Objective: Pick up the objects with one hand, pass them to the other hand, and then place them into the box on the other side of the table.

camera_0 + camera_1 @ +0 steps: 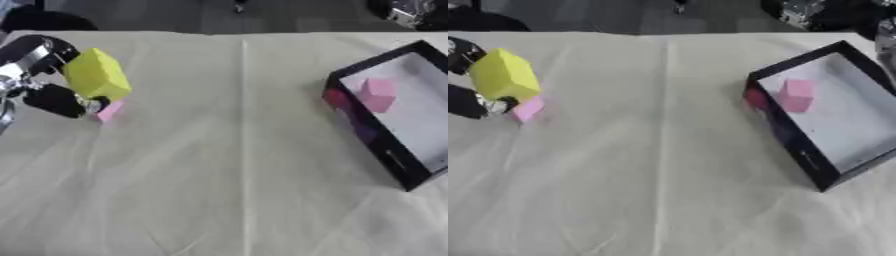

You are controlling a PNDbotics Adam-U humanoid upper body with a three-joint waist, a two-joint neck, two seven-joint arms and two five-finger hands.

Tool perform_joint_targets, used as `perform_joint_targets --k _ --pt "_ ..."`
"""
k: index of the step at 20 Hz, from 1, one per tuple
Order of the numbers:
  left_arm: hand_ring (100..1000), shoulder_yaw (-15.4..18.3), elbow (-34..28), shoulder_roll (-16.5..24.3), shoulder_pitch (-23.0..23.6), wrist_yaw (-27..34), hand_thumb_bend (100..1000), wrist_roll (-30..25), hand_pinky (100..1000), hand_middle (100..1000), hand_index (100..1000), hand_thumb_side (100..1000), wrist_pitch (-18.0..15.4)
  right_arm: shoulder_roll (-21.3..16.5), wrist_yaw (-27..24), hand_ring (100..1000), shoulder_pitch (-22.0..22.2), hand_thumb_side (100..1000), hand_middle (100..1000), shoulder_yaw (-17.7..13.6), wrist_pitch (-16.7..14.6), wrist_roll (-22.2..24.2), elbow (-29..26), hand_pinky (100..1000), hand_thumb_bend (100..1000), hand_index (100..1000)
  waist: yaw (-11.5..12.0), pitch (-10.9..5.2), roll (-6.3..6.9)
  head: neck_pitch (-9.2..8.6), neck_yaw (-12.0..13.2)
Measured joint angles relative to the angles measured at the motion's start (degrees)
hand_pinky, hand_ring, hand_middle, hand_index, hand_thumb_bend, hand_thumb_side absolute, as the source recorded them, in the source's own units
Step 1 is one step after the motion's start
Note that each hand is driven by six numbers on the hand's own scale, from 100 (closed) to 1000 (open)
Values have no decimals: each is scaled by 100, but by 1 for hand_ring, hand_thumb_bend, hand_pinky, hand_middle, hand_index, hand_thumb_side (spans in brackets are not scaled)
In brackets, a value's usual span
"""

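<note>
Left hand (48, 82), black with silver parts, at the left edge of the table: fingers and thumb curled about a yellow block (96, 75), one finger (39, 52) over the block's upper left, the thumb (57, 101) beneath its lower left. Yellow block: faceted, bright, held at the hand's right side; it is lifted clear of the cloth. Small pink block (110, 111): lies on the table just below and right of the yellow block, beside the thumb tip; the two blocks do not touch. Table (227, 165): covered with a pale cream cloth, creased, with one straight fold line running from the far edge toward the near edge, a little left of centre. Box (785, 131): black-walled, shallow, with pale grey floor, set askew on the right side of the table, well apart from the left hand and its blocks; the near long wall carries magenta and purple markings toward its upper end. Pink block in box (796, 95): stands on the box floor in the far left part, near the long wall. Right hand: partly seen at the top right of both views. Beyond the far edge of the table: dark floor with some dark and silvery objects, indistinct.
</note>
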Motion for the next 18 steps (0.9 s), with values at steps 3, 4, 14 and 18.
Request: perform_joint_targets --k 3,4,14,18 --pt "689 0 104 -261 -45 -90 100 57 815 593 455 117 -216 175 10 731 -356 172 901 213 60 332 -149 845 469 886 -17 -10 -40 0 -50" --pt "686 -2 141 -329 -63 -106 100 81 815 591 454 120 -281 242 27 735 -466 174 903 285 82 448 -185 846 478 888 -18 -11 -46 0 -70" --pt "655 -71 419 -883 -95 -273 100 526 802 580 439 121 -900 858 601 762 -1280 215 906 990 79 1696 -301 855 547 893 -22 -34 -136 1 -231" --pt "644 -78 521 -1051 -95 -330 100 744 808 570 431 119 -1181 1059 887 774 -1533 252 909 1266 -58 2166 -284 858 543 899 -28 -62 -159 1 -317"
